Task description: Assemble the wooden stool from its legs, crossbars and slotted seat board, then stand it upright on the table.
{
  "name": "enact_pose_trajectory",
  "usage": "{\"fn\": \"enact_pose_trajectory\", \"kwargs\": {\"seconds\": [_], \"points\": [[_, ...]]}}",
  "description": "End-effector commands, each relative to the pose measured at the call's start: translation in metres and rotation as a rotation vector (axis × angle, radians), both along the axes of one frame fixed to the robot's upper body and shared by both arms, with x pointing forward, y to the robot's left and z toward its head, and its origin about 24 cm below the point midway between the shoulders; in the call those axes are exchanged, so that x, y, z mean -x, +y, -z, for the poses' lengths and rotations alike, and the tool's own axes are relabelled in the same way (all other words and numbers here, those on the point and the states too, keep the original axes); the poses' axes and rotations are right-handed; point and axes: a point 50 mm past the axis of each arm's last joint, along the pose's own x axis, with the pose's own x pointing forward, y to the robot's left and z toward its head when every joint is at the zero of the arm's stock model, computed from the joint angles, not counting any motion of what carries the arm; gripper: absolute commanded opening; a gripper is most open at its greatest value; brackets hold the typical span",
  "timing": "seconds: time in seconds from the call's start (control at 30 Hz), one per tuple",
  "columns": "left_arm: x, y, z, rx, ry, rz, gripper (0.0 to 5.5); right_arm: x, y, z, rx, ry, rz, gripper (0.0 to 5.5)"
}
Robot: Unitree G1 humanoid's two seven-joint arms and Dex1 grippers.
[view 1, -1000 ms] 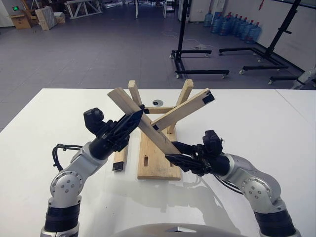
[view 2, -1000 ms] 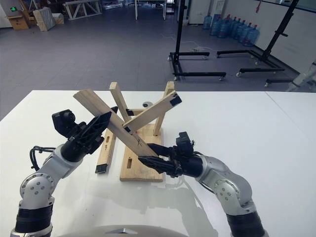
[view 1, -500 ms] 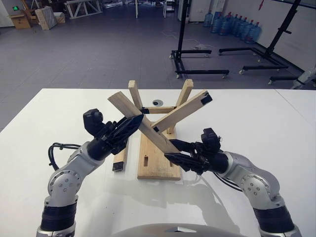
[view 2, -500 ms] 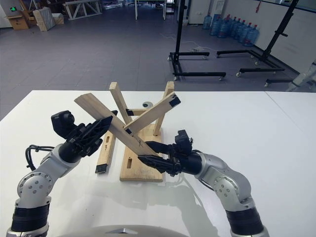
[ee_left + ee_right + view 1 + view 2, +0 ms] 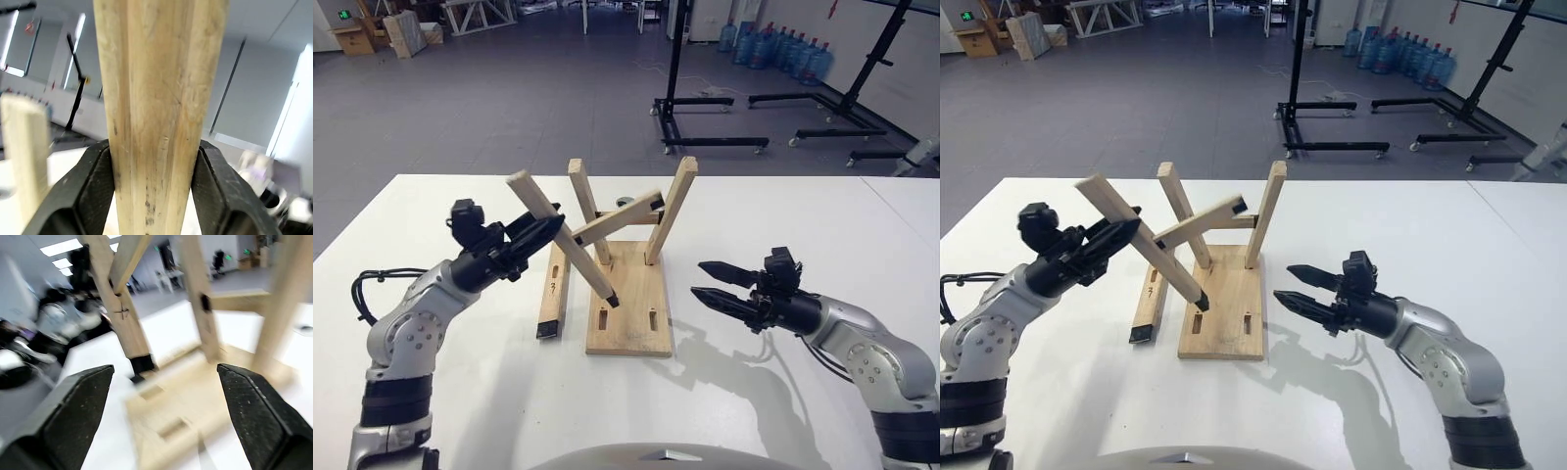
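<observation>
On the white table (image 5: 783, 215), the flat, pale slotted seat board (image 5: 628, 284) lies with two light wooden legs standing at its far end, one on the left (image 5: 582, 196) and one on the right (image 5: 674, 211). The left gripper (image 5: 548, 230) is clamped around the upper part of a third pale wooden leg (image 5: 582, 259); the left wrist view shows both pads pressed flat against the wood. This leg's long axis slants, with its top out toward the robot's left and its dark-tipped foot down over the board's near-left slot. I cannot tell whether the foot touches the board. A short wooden crossbar (image 5: 622, 215) joined to the leg rises toward the standing pair. A fourth leg (image 5: 553, 294) lies flat just left of the board. The right gripper (image 5: 698, 279) hangs spread and empty beside the board's right edge, its tips pointing at the board. Seating the foot will likely mean bringing the slanted leg upright, and the left arm already has it.
</observation>
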Motion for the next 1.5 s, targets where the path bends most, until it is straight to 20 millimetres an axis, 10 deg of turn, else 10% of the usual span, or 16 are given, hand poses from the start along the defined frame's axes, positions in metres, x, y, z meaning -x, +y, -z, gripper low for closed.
{"fn": "enact_pose_trajectory", "kwargs": {"seconds": [0.03, 1.5], "points": [[-0.019, -0.003, -0.002, -0.079, -0.028, 0.082, 2.07, -0.007, -0.008, 0.014, 0.072, 0.021, 0.051, 3.88], [-0.035, -0.009, -0.002, -0.466, -0.042, 0.288, 2.04, -0.008, -0.005, 0.040, 0.145, 0.083, 0.073, 3.88]]}}
